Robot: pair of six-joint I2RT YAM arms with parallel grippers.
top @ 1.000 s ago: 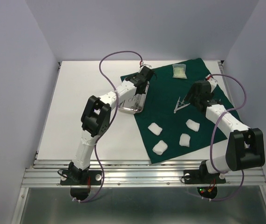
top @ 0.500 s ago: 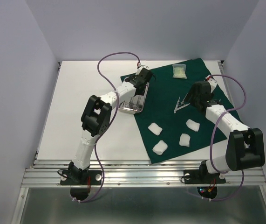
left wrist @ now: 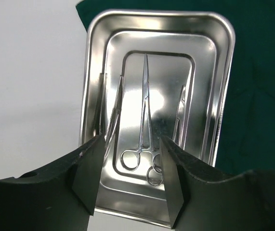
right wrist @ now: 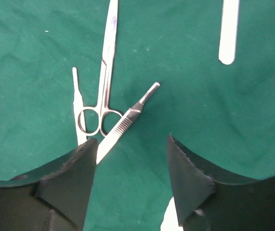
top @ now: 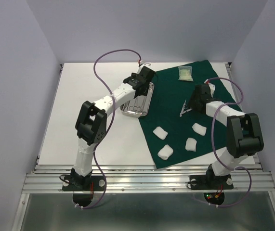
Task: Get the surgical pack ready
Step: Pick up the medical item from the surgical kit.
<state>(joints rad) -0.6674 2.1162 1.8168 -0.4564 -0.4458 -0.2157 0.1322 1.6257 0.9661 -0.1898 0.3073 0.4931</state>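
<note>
A large dark green cloth drape (top: 168,96) lay spread over the right half of the white table (top: 74,96) as the base for the pack. The small rectangular shiny steel tray (top: 136,113) sat at the drape's left edge, partly on cloth and partly on bare table, within easy reach of the left arm. In the left wrist view the steel ring-handled forceps (left wrist: 145,120) rested lengthwise in the tray's well, tips toward the top of the frame, rings toward the bottom. The left pincer (left wrist: 130,163) hung above the ring end, fingers spread wide with nothing between them, so the forceps lay loose rather than gripped.

Four white gauze pads (top: 160,132) were scattered over the lower part of the drape, and the pale packet (top: 185,73) lay near its top edge, all apart from the tray.

The right pincer (right wrist: 131,159) was lowered over a cluster of tools right of centre on the cloth: a second ring-handled steel instrument (right wrist: 104,72), a knurled steel handle (right wrist: 127,121) crossing it, and a slim flat tool (right wrist: 77,96). Its fingers stood apart and held nothing. The knurled handle ran down toward the finger at lower left of the frame; whether they touched was unclear. That straddling pose looked suited to closing on a handle
</note>
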